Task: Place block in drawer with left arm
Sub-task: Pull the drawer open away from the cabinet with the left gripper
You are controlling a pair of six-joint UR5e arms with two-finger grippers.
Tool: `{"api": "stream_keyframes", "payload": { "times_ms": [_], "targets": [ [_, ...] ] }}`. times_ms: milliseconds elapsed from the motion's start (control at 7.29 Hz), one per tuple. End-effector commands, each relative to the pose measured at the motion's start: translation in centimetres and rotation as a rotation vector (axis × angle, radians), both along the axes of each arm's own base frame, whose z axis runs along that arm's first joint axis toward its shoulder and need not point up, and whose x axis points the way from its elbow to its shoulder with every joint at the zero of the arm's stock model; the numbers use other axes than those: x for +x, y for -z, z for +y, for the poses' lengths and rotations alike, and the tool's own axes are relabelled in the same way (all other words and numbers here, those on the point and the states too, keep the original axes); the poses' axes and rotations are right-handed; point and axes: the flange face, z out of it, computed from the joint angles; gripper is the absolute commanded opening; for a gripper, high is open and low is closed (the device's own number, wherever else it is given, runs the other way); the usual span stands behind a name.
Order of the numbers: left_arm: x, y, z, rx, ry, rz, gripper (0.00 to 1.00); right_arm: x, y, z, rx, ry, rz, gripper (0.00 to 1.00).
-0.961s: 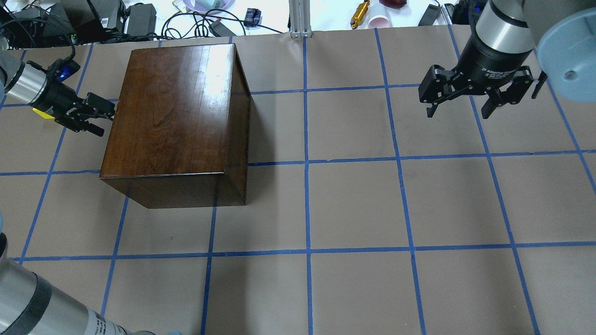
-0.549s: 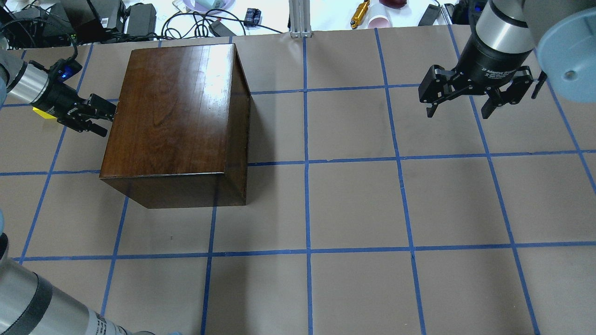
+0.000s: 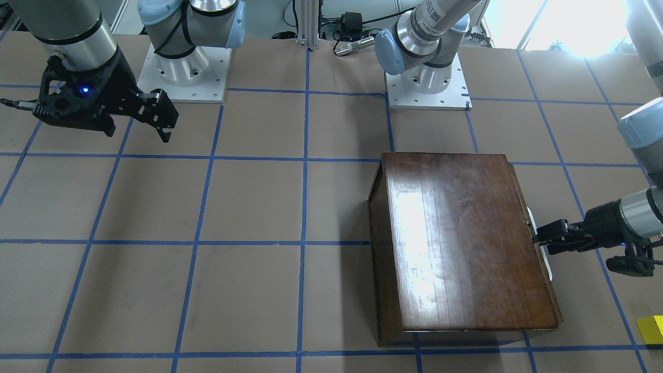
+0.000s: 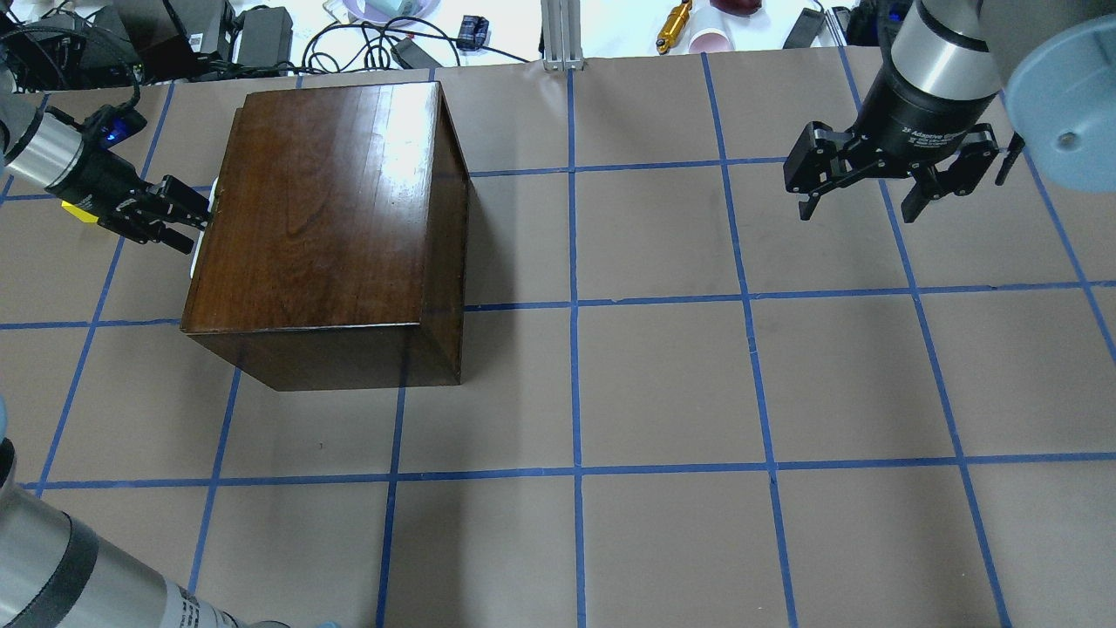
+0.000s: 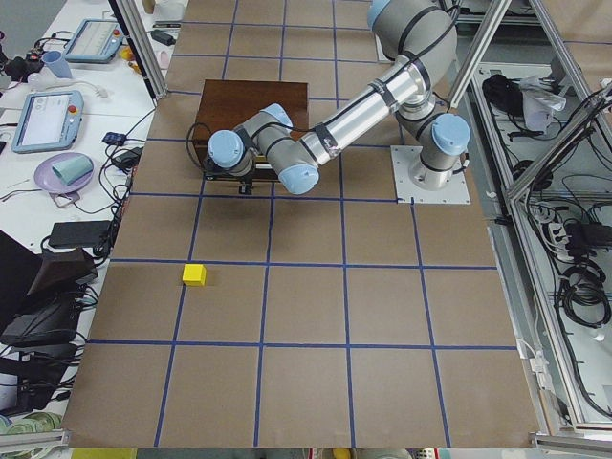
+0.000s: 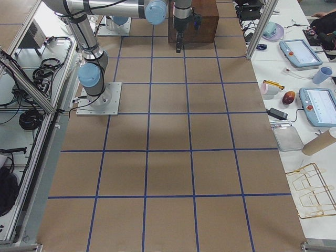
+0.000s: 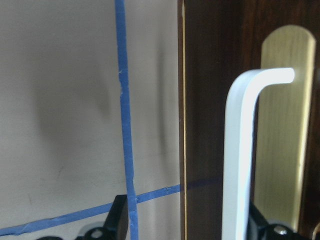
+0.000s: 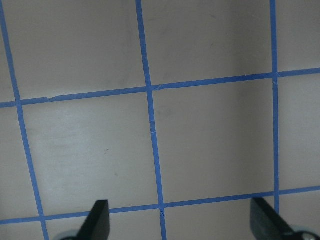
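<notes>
Overhead exterior: glossy dark-brown cabinet [image 4: 323, 218] on the brown-paper bench [image 4: 697, 392], gridded with blue tape. Left gripper [image 4: 193, 222] at the dark front of the drawer [image 7: 210, 125], black fingers [image 7: 118, 220] spread around a curved white handle [image 7: 237, 160] over a rounded brass plate [image 7: 285, 150]. Small yellow block [image 5: 194, 274] flat on the bench, well apart from the cabinet. Right gripper [image 4: 859, 205] aloft, fingers spread wide.

Place: robotics lab | blue-taped grid table [image 4: 663, 384] | aluminium framing [image 6: 260, 29] | likely teach pendants [image 6: 303, 52] | cable clutter [image 4: 349, 39]
</notes>
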Motion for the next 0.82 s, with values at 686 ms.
{"api": "stream_keyframes", "payload": {
  "times_ms": [686],
  "targets": [
    [2.8, -1.1, 0.3, -0.004, 0.002, -0.066, 0.7, 0.0, 0.0, 0.0, 0.0, 0.0, 0.0, 1.0]
  ]
}}
